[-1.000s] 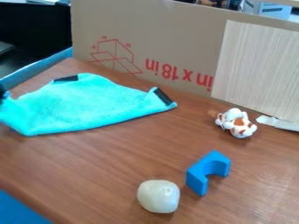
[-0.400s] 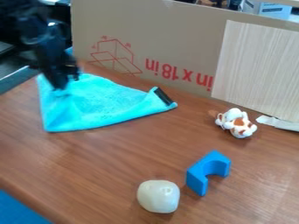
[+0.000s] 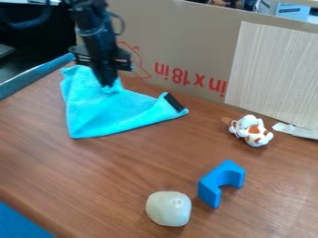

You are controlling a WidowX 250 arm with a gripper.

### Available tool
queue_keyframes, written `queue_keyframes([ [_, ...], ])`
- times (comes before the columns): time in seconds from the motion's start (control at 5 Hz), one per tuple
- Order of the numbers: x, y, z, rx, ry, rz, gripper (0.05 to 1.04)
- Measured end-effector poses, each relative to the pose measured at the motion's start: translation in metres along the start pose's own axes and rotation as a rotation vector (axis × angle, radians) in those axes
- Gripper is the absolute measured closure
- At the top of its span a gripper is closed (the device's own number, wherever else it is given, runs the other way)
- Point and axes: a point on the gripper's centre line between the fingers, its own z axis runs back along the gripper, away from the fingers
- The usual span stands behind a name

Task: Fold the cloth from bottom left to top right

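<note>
While a blue surface (image 3: 22,223) shows at seven o'clock, below the wooden bench (image 3: 136,162), a grey-blue edging (image 3: 31,79) runs along the bench's far left side, towards ten o'clock. Next comes the turquoise cloth (image 3: 118,114), at ten o'clock on the bench, its long near edge slanting up from a low left corner to a pointed corner at its three o'clock end. The black arm (image 3: 93,28) comes in from eleven o'clock, and its pincer (image 3: 107,84) points down, clenched on the cloth, which is bunched and raised around its tips. Upright behind them, across twelve o'clock, is a cardboard panel (image 3: 192,42) with red print.

A dark strip (image 3: 173,102) crosses the cloth's right corner. Further right, near six o'clock on the bench, sits a rounded whitish object (image 3: 169,208); just beside it, towards its two o'clock, is a blue arch-shaped block (image 3: 217,181). Beyond the block, at three o'clock, lies a small white toy figure (image 3: 251,131) with orange-brown patches. A pale wood-grain board (image 3: 273,74) stands at two o'clock, with a torn white strip (image 3: 295,130) at its foot.
</note>
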Motion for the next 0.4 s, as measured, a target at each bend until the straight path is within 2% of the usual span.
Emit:
queue_keyframes([
  [0.2,0.014,-0.026,-0.012,-0.009,0.030,0.025,1.029],
  [0.4,0.026,-0.048,-0.018,-0.011,0.025,0.025,1.029],
])
